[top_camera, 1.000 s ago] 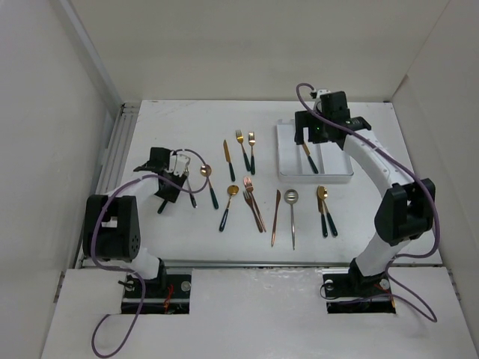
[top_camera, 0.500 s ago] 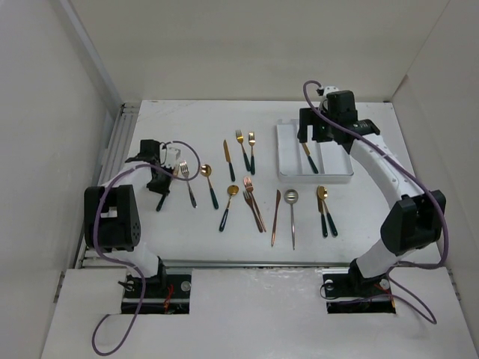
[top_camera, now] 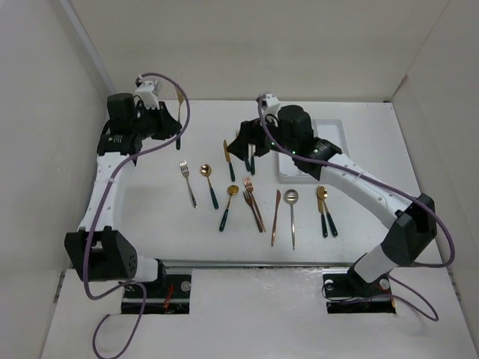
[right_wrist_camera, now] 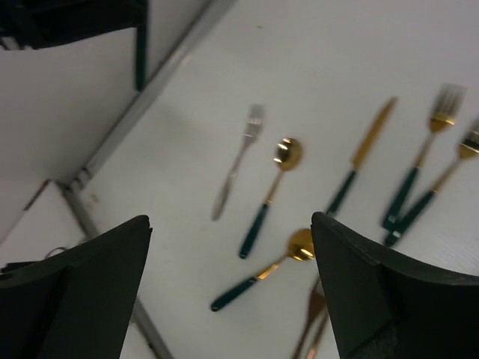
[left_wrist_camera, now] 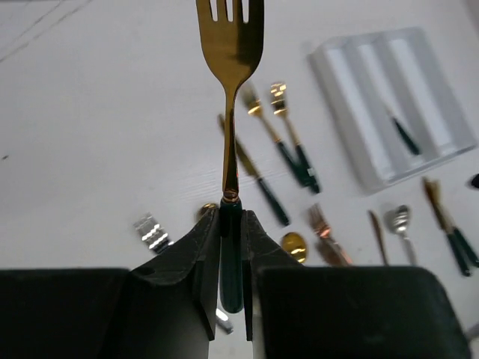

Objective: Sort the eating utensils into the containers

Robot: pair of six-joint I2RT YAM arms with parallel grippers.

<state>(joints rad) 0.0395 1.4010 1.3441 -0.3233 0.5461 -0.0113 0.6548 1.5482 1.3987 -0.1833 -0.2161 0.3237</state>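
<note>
My left gripper [top_camera: 171, 120] is raised at the back left, shut on the dark green handle of a gold fork [left_wrist_camera: 228, 112] that points away from it, clear of the table. In its wrist view the gripper [left_wrist_camera: 232, 213] clamps the handle. My right gripper [top_camera: 249, 146] is open and empty, reaching left above the utensils; its wrist view [right_wrist_camera: 230, 224] looks down on a silver fork [right_wrist_camera: 239, 161], a gold spoon [right_wrist_camera: 269, 194], another spoon [right_wrist_camera: 262, 273] and a knife [right_wrist_camera: 359, 161]. The white tray [top_camera: 335, 129] is mostly hidden under the right arm; the left wrist view shows it [left_wrist_camera: 337, 82] holding one dark-handled utensil [left_wrist_camera: 408, 134].
On the table lie copper forks [top_camera: 253, 202], a copper knife [top_camera: 275, 217], a silver spoon [top_camera: 292, 213] and two dark-handled gold utensils [top_camera: 324, 209]. A metal rail [top_camera: 120, 142] runs along the table's left edge. White walls enclose the table.
My left gripper has lifted the gold fork off the left of the table and swung up to the back left. My right arm has moved from over the tray leftward above the utensils.
</note>
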